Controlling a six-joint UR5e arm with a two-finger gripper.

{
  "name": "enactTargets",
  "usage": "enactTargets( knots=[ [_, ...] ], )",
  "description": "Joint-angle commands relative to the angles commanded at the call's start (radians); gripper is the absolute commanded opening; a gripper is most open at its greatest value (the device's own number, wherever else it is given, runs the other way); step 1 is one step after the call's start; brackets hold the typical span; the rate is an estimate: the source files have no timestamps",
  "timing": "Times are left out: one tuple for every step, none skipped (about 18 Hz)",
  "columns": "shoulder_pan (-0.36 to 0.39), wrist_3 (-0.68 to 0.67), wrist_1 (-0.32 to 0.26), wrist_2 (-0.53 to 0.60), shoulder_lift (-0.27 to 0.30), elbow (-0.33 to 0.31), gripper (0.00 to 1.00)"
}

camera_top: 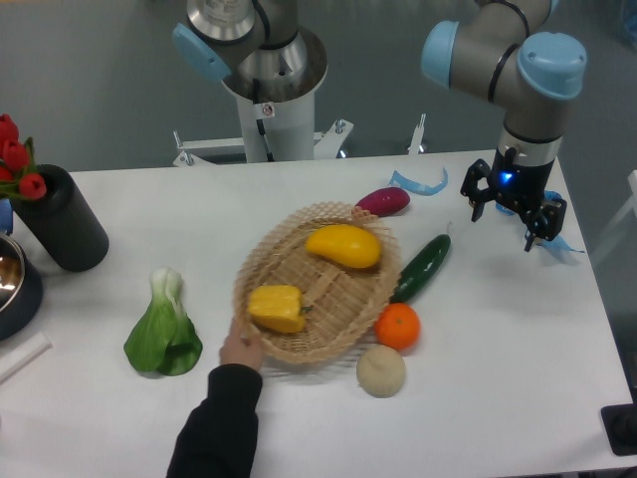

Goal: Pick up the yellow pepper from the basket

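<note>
Gripper (511, 217) open, empty, far right, well apart from basket (370, 231); yellow pepper (276, 308) lies at its front-left, touching nothing; risks: person's hand (242, 350) on rim near target; yellow mango-like fruit (344, 246) grabbed instead.

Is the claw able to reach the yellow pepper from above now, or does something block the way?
Probably yes. The yellow pepper lies uncovered in the basket, apart from the yellow mango-like fruit. A person's hand holds the rim close beside it, though, so the claw, off to the side, should descend carefully.
</note>
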Motion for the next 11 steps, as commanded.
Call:
enactTargets(
  knots=[
    [-0.002,0.0,0.0,0.002,0.0,-0.003,1.0],
    [-0.005,0.0,0.0,0.0,0.002,-0.005,1.0],
    [-0.006,0.0,0.0,0.0,0.003,-0.005,1.0],
    [-0.006,0.0,0.0,-0.002,0.005,-0.005,1.0],
    [-0.006,0.0,0.0,-0.002,0.006,-0.005,1.0],
    [-0.005,-0.003,-0.002,-0.002,0.011,-0.006,1.0],
    [-0.003,-0.005,0.0,-0.009,0.017,-0.018,1.0],
    [0.0,-0.003,0.0,-0.027,0.023,-0.028,1.0],
    [0.005,-0.003,-0.002,-0.047,0.032,-0.041,1.0],
    [0.003,-0.006,0.0,-0.052,0.047,-0.055,1.0],
    [0.005,-0.017,-0.003,-0.054,0.063,-0.064,1.0]
  ],
)
